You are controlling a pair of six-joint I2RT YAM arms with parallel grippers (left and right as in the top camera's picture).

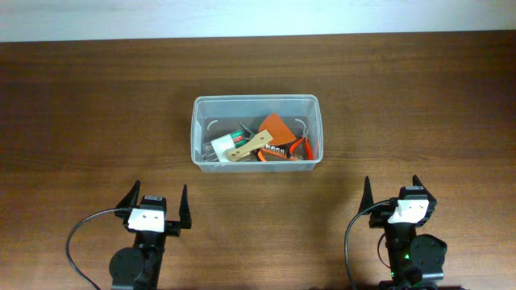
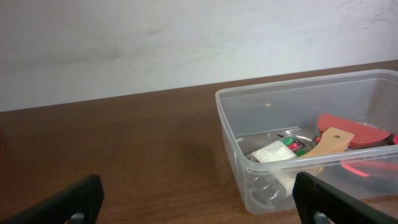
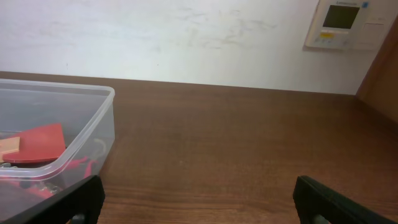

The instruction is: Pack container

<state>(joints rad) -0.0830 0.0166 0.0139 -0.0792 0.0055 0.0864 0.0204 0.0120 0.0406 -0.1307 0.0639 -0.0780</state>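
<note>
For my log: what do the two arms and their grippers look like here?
Both arms are black with round bases. The left gripper and right gripper each have two black, pointed, blade-like fingers in front of a white block. A thin black cable loops beside each arm. A small green light shows on the right arm's base. No markings are legible.

Seen from overhead, the left gripper point(image 1: 160, 189) and right gripper point(image 1: 392, 181) each carry two slim, pointed black fingers point(image 1: 131, 196). Directly behind the fingers sits a white block point(image 1: 147, 216) topped by a small black module, and behind that a rounded black housing point(image 1: 135, 264). A thin black cable point(image 1: 75, 234) loops out beside each arm. A green light point(image 1: 405, 258) glows behind the right fingers. Wrist views show matte black, wedge-shaped fingertips point(image 2: 68, 202).
</note>
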